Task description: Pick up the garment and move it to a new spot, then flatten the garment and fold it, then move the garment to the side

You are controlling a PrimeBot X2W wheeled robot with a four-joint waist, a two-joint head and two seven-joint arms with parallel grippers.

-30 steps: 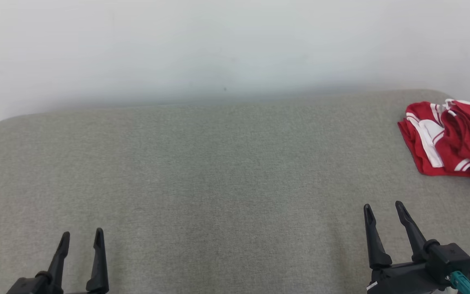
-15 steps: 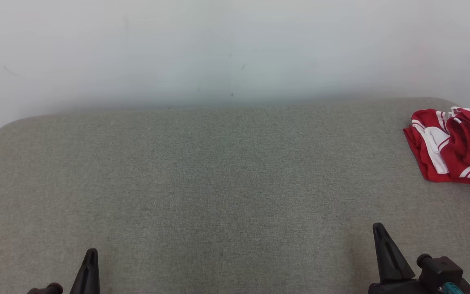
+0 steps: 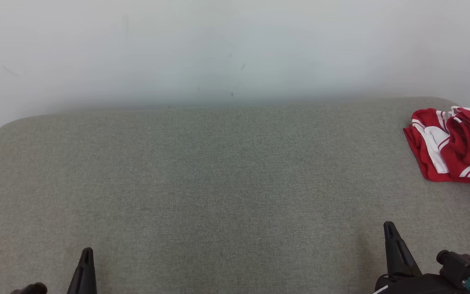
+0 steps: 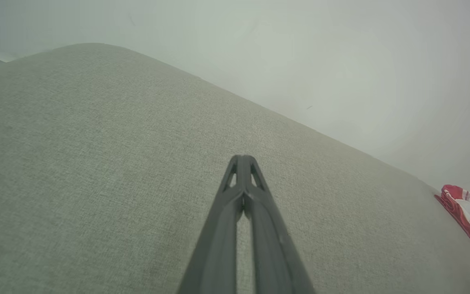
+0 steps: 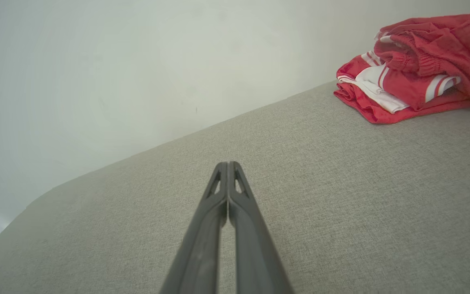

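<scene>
Pointing forward, left hand (image 3: 85,256): low at the left of the head view, its two dark fingers (image 4: 218,228) are pressed together from the slotted tips down, with only a thin slit between them lower on the shafts. It holds nothing.
Left hand, contact: nothing lies between or against the fingers. They reach out over bare grey fabric, and the tips are clear of it.
Right hand (image 3: 389,229): low at the right of the head view, with its black wrist housing and a teal connector behind it. Its fingers (image 5: 202,237) are likewise brought together, tip against tip, and empty.
Right hand, contact: no cloth is in its grasp, and the fingers point across open fabric toward the pale wall (image 3: 218,49).
Garment (image 3: 455,143): red with white stripes and a white panel, it lies in a rumpled, loosely folded heap on the far right of the surface (image 3: 218,183), close to the rounded back corner by the wall. The right edge of the head view cuts part of it off.
Garment and right hand: the heap sits ahead of this hand and off to its right, clear of the fingertips, with a stretch of bare fabric between them.
Garment and left hand: well apart, with nearly the whole width of the surface between them. From the left wrist it shows as a small red patch at the far right edge.
</scene>
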